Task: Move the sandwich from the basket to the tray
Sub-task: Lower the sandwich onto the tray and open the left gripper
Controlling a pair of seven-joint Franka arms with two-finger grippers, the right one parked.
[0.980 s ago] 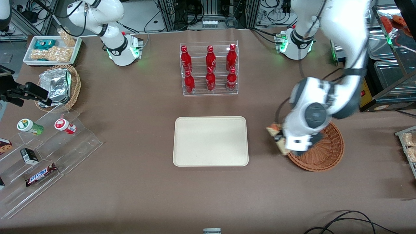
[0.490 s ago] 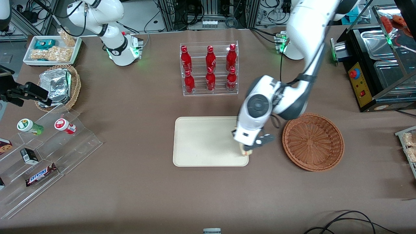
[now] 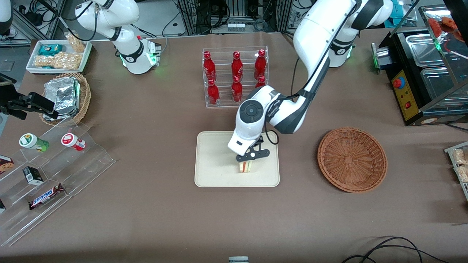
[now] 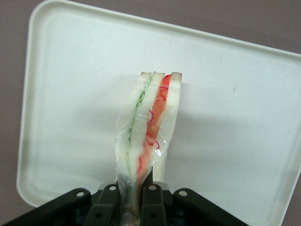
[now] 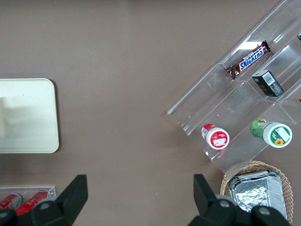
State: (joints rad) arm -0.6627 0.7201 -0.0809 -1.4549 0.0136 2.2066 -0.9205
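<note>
The clear-wrapped sandwich (image 3: 245,166) (image 4: 149,127), pale bread with green and orange-red layers, hangs over the cream tray (image 3: 212,171) (image 4: 70,94). My left gripper (image 3: 247,160) (image 4: 134,200) is shut on one end of it, above the part of the tray nearer the basket. Whether the sandwich touches the tray I cannot tell. The reddish-brown woven basket (image 3: 352,159) lies empty on the table toward the working arm's end. The tray's edge (image 5: 28,117) also shows in the right wrist view.
A clear rack of red bottles (image 3: 236,77) stands farther from the front camera than the tray, close to the arm's elbow. A clear stepped stand with snacks (image 3: 47,171), a tan basket of foil packs (image 3: 65,96) and a white snack tray (image 3: 58,56) lie toward the parked arm's end.
My gripper carried the sandwich away from the basket, across the table and over the tray, from the tray's edge to nearer its middle. The basket is left empty.
</note>
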